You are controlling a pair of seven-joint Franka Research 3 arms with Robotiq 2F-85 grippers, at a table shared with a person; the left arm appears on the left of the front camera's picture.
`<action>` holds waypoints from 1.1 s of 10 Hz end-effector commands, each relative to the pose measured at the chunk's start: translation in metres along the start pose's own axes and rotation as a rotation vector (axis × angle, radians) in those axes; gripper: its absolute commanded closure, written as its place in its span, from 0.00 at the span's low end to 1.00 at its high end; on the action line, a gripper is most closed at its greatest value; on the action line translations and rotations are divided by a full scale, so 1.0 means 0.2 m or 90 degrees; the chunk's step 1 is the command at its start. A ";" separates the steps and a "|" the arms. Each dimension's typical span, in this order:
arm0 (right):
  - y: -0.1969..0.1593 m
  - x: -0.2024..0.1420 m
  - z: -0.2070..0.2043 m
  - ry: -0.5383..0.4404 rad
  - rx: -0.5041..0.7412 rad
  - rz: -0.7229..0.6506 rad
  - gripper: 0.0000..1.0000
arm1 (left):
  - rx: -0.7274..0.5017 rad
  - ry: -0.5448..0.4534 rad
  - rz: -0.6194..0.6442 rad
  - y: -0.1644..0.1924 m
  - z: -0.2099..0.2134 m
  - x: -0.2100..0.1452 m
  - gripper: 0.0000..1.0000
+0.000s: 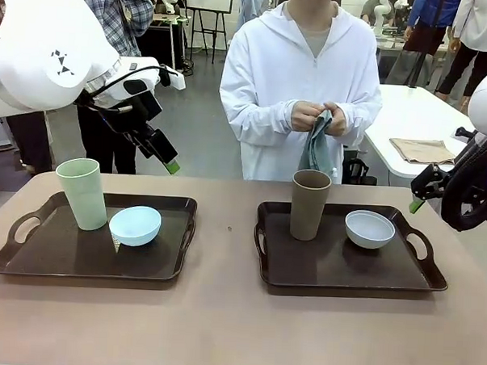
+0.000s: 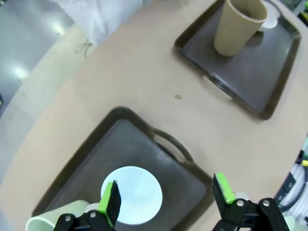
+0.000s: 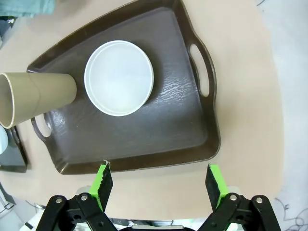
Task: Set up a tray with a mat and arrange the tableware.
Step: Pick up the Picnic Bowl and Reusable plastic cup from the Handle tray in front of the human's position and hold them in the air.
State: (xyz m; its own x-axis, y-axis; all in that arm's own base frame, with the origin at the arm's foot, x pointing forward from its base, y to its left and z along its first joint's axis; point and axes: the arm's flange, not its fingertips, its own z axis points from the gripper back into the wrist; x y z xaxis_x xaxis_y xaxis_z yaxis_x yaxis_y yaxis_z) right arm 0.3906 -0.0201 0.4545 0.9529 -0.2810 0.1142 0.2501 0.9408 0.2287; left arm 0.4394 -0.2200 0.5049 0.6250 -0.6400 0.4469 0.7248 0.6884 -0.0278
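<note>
Our left gripper (image 2: 166, 192) hung above the table's far left, jaws spread wide and empty. On the left tray (image 1: 54, 251) we saw the pale green cup (image 1: 81, 193) just left of the light blue bowl (image 1: 135, 225). Our right gripper (image 3: 158, 179), equally agape, hovered by the right tray (image 1: 337, 267), which bore the brown cup (image 1: 310, 203) and white bowl (image 1: 369, 228).

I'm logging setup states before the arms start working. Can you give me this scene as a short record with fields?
left tray: pale green cup upright, light blue bowl beside it
right tray: brown cup upright, white bowl beside it
left gripper: open, holding nothing, raised over the left tray
right gripper: open, holding nothing, raised near the right tray
person's hands: holding a grey-blue cloth at the far side
table: trays side by side, apart
</note>
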 end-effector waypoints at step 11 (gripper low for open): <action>0.28 0.45 -0.35 0.018 -0.104 0.121 0.00 | -0.334 -0.163 -0.447 -0.10 -0.58 0.64 0.00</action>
State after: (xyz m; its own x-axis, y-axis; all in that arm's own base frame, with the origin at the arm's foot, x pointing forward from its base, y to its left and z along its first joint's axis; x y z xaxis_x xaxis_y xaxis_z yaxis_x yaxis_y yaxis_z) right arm 0.4938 0.0150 0.4098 0.9924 -0.0751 0.0975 0.0695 0.9958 0.0600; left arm 0.5332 -0.3537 0.4602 -0.0424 -0.7477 0.6626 0.9949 -0.0923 -0.0405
